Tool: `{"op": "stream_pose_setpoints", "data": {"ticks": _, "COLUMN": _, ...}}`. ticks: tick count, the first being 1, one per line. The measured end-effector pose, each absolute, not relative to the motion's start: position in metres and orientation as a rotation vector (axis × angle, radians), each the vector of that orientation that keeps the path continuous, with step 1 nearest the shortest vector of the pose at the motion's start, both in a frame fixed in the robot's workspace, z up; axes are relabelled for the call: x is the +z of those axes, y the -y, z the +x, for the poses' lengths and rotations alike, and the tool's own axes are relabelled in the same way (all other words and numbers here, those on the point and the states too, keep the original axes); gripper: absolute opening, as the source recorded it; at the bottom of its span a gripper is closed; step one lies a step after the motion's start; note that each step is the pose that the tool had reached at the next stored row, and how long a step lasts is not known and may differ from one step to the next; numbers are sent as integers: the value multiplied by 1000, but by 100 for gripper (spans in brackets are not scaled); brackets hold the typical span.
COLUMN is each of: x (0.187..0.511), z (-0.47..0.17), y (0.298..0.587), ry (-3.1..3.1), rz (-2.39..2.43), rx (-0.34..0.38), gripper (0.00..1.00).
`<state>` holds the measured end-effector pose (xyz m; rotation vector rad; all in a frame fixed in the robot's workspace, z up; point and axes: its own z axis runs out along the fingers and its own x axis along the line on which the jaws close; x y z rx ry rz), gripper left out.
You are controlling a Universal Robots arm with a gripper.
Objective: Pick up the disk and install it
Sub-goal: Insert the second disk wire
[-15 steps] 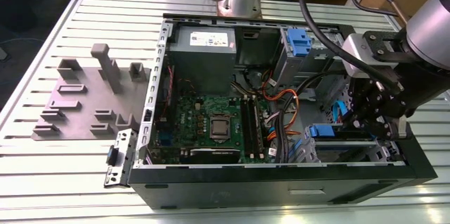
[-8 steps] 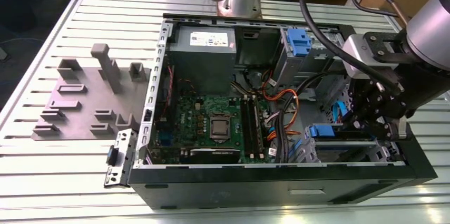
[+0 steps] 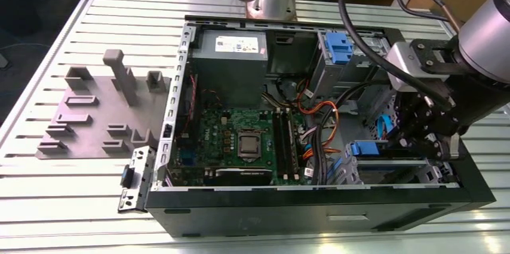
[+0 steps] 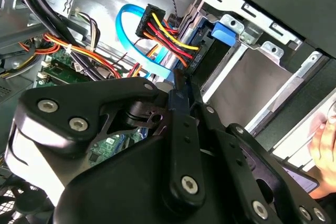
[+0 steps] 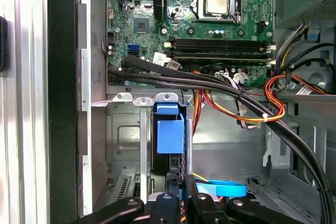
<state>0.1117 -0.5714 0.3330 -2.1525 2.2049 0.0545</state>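
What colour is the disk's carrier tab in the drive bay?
Bright blue: the disk, clearest in the first wrist view.

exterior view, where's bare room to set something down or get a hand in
Bare slatted table lies at the exterior view's left, around the grey fixture plate. Inside the computer case it is crowded: cables cross between motherboard and drive cage, where the gripper sits by the disk.

Disk (image 5: 170,135) body hidden in bay — blue carrier end visible.
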Motion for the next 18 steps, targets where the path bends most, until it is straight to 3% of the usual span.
{"op": "stream_pose_setpoints", "data": {"ticks": 14, "x": 328, "z": 112, "y": 572, "ry": -2204, "rz": -2151, "rx": 58, "gripper": 16}}
{"op": "stream_pose_setpoints", "data": {"ticks": 18, "x": 333, "z": 112, "y": 572, "ry": -2204, "rz": -2151, "rx": 57, "gripper": 24}}
